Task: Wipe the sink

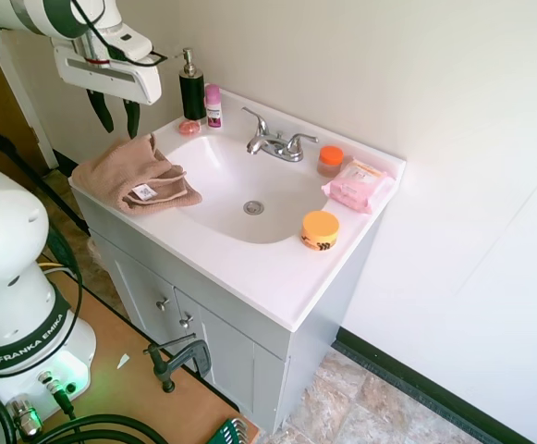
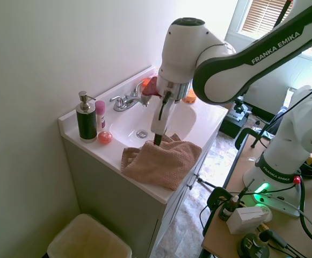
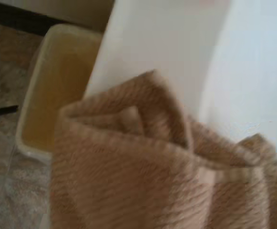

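Hovered my gripper (image 1: 117, 113) above towel (image 1: 139, 178) beside sink (image 1: 214, 190), fingers apart, empty. Reach step; next: descend, pinch towel.

The first exterior view looks down on the glossy white oval sink (image 1: 236, 190) from its front corner, fairly near. The second exterior view faces the sink (image 2: 131, 124) from the opposite end. The wrist view looks down close at its rim (image 3: 176, 52).
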Robot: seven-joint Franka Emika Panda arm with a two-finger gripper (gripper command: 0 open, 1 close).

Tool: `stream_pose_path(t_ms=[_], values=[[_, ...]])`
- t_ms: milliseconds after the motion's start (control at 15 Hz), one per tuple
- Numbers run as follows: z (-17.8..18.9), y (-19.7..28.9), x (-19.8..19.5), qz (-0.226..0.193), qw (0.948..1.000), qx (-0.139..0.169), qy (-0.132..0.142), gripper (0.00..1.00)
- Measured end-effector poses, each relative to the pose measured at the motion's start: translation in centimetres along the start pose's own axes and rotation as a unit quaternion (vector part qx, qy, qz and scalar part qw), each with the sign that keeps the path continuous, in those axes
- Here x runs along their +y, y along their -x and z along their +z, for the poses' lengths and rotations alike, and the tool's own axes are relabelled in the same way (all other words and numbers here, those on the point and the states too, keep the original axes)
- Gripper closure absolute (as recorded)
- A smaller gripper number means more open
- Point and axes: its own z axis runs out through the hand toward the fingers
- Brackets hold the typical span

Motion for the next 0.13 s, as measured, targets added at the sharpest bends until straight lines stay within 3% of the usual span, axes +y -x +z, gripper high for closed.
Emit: stream_pose_path(t_ms=[133], values=[[-0.9,-3.3,1.6,0.019,0.9997,0.017,0.005,0.00]])
